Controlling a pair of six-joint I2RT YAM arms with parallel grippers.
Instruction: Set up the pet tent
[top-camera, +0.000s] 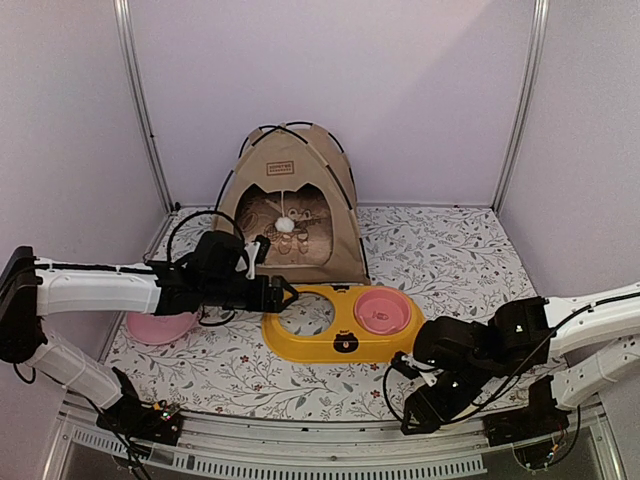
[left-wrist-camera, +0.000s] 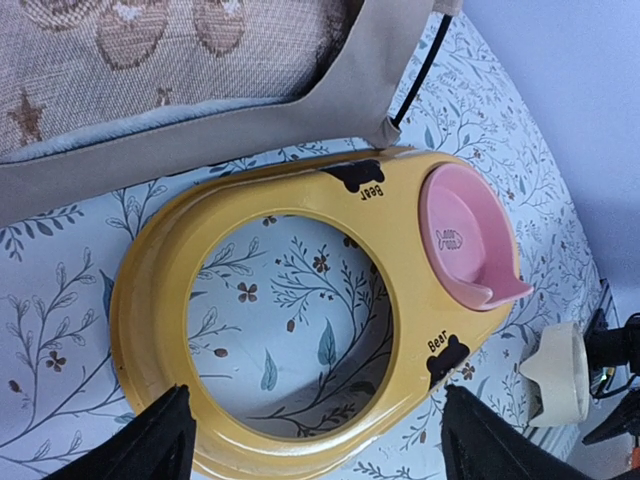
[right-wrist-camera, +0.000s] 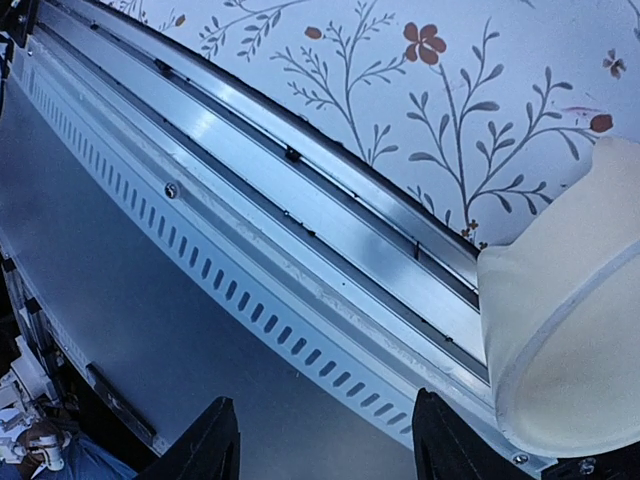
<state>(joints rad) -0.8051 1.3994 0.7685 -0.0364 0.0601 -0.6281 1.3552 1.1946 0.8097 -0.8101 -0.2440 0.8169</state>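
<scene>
The pet tent (top-camera: 295, 205) is seen standing upright at the far middle of the desk (top-camera: 450, 260), its poles arched, so the setting up is judged as done or nearly done. The left gripper (top-camera: 285, 293) is spread wide above the yellow feeder (top-camera: 330, 348), and nothing is grasped. The right gripper (right-wrist-camera: 325, 440) is also parted and empty, at the near right edge.

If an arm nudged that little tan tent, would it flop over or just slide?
Probably slide: the tent looks light, just fabric on thin black poles. The bowed poles hold it up, so its walls would likely dent and spring back. Its pom-pom would swing.
</scene>
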